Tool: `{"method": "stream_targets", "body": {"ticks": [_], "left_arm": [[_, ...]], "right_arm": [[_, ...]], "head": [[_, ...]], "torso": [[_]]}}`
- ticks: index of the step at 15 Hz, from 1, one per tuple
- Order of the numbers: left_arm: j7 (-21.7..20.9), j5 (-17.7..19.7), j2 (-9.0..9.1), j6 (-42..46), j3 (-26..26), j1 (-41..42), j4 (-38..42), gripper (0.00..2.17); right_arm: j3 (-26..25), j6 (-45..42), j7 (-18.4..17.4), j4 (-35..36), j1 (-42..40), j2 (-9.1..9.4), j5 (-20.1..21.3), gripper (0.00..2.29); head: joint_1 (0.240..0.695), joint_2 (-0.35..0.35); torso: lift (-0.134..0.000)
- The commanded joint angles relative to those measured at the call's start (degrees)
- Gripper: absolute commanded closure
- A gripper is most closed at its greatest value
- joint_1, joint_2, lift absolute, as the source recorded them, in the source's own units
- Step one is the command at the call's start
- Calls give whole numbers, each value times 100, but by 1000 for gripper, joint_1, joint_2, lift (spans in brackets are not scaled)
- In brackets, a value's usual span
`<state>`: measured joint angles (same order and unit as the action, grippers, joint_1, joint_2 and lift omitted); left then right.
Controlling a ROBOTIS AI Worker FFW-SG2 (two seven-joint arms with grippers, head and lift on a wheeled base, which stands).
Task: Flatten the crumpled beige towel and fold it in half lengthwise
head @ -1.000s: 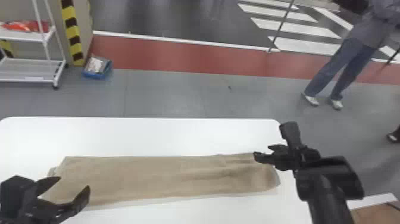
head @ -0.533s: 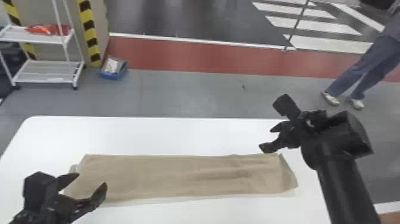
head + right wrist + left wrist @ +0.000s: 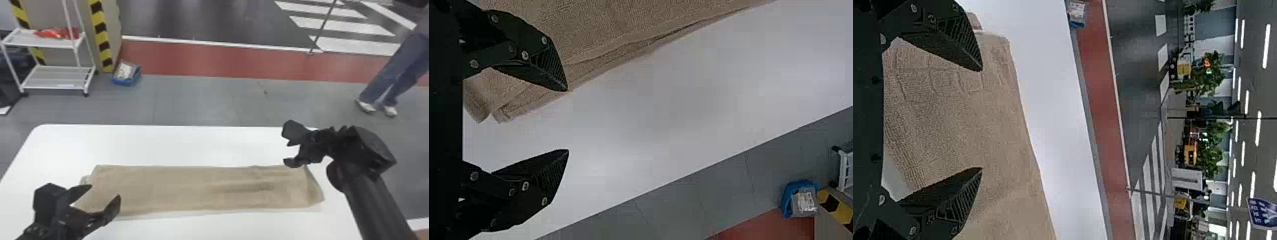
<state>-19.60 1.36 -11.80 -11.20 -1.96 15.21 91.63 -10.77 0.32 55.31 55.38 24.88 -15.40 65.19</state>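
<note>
A blue bin (image 3: 127, 83) sits on the grey floor (image 3: 204, 99), a pale packet (image 3: 124, 71) in it; just beside it stands a white cart (image 3: 54, 79), a red bundle (image 3: 60, 33) on its upper shelf. The white desk (image 3: 159, 143) has rounded far corners; on it the towel (image 3: 191, 188) lies as a long, mostly flat strip running from left to right, layered along its edge, lightly creased toward the right end. The left pincer (image 3: 104, 192) is released over the towel's left end; the right pincer (image 3: 287, 152) is released too, at the far edge near the right end. Beyond the floor runs a red band (image 3: 223, 62); plants (image 3: 1210, 80) and ceiling lights (image 3: 1266, 46) show in the left wrist view.
</note>
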Motion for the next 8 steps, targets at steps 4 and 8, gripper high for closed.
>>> {"method": "stream_targets", "body": {"ticks": [4, 8], "left_arm": [[0, -22, -16, 52, 29, 79, 13, 201], [9, -31, -16, 69, -6, 79, 4, 201]], "right_arm": [[110, -282, 472, -678, 245, -112, 161, 596], [181, -352, 481, -801, 254, -121, 336, 596]], "head": [[695, -207], [695, -202]], "torso": [[0], [0]]}}
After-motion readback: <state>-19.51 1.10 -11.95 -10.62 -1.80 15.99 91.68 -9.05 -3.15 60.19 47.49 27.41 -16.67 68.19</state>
